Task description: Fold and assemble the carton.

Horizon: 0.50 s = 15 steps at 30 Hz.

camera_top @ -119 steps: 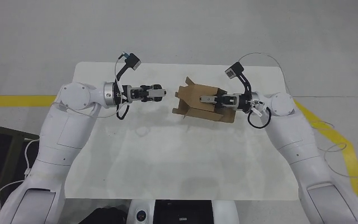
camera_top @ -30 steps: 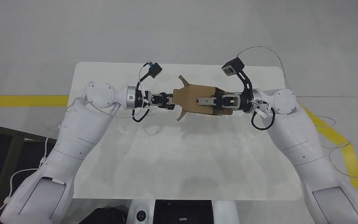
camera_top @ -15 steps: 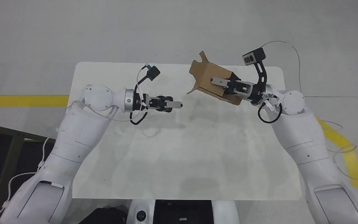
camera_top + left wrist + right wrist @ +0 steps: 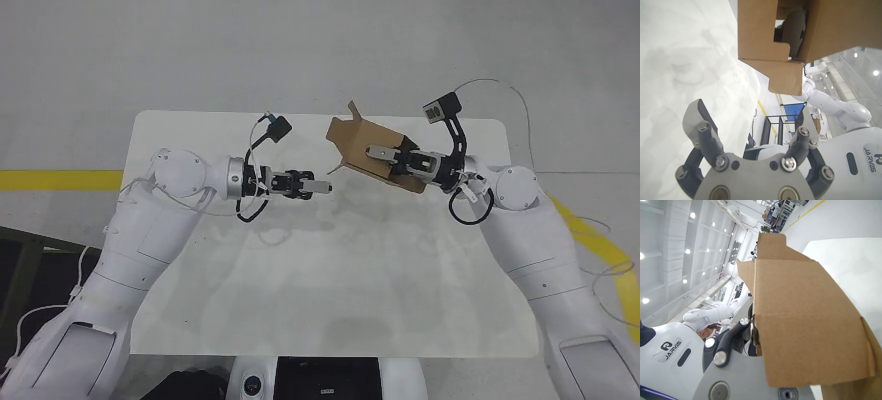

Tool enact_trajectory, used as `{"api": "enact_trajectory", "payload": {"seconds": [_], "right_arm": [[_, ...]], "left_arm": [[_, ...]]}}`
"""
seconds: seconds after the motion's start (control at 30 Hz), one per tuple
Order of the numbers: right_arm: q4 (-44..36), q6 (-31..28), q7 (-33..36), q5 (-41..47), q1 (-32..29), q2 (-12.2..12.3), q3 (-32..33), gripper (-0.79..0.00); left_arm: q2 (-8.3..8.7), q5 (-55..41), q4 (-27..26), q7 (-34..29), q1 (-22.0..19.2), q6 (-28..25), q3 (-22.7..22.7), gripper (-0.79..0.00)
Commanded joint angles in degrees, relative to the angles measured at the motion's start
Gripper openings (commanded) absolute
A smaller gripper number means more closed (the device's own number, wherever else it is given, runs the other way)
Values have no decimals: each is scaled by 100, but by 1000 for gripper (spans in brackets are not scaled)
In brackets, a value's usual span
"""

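The brown carton [image 4: 356,140] hangs tilted above the far right part of the white table [image 4: 300,300], its flaps spread toward the left arm. My right gripper [image 4: 375,153] is shut on one carton wall, and one finger [image 4: 738,326] lies outside the cardboard [image 4: 802,317]. My left gripper [image 4: 318,186] stands open just short of the carton's lowest flap, holding nothing. In the left wrist view the open end of the carton [image 4: 789,37] faces the spread gripper [image 4: 753,113], with a flap hanging toward it.
The table's near half and left side are bare. A yellow floor line [image 4: 50,180] runs past the table on both sides.
The right arm lifted the carton up and away from the left gripper, then brought it back a little toward it. The left gripper still stands open.
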Motion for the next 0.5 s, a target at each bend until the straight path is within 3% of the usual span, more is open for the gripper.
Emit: {"api": "enact_trajectory", "payload": {"seconds": [0.0, 0.47], "right_arm": [[-43, 26, 109, 28, -9, 1, 0, -785], [-299, 263, 589, 63, -33, -13, -76, -785]], "left_arm": [[6, 15, 65, 18, -20, 2, -32, 0], [7, -17, 26, 46, -54, 20, -74, 0]]}}
